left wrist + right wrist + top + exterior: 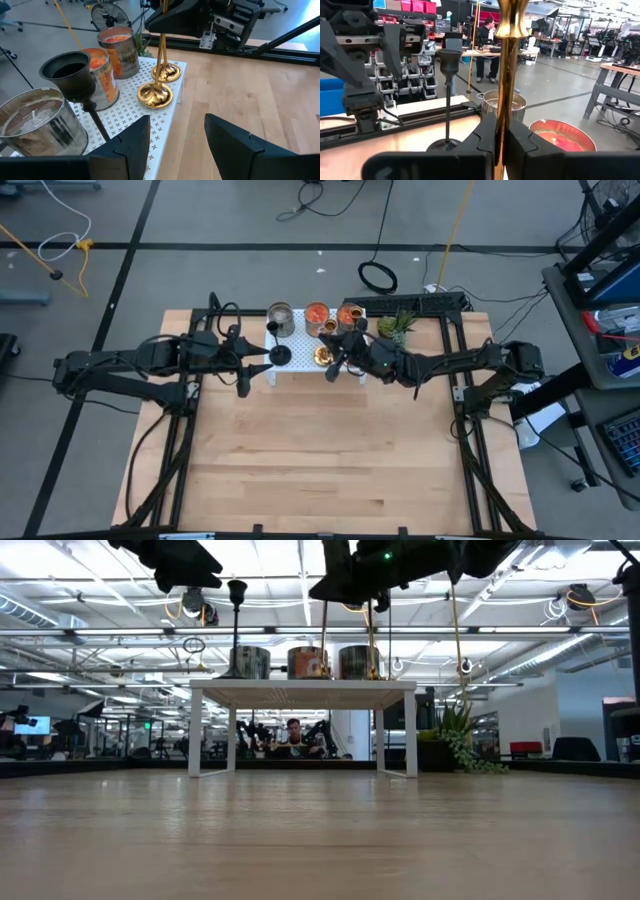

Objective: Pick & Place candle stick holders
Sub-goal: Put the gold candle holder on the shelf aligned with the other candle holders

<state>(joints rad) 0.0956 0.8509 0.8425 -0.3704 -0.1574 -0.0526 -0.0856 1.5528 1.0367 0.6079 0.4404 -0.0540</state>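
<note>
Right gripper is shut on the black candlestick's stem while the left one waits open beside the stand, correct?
Not quite: the right gripper is shut on a gold candlestick, as the right wrist view shows. The black candlestick stands free behind it. The left gripper does wait open beside the white stand.

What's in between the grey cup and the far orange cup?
The other orange cup stands between the grey cup and the far orange cup on the white stand, seen in the left wrist view.

No legible text, label, brand, number or sign on anything in view
</note>
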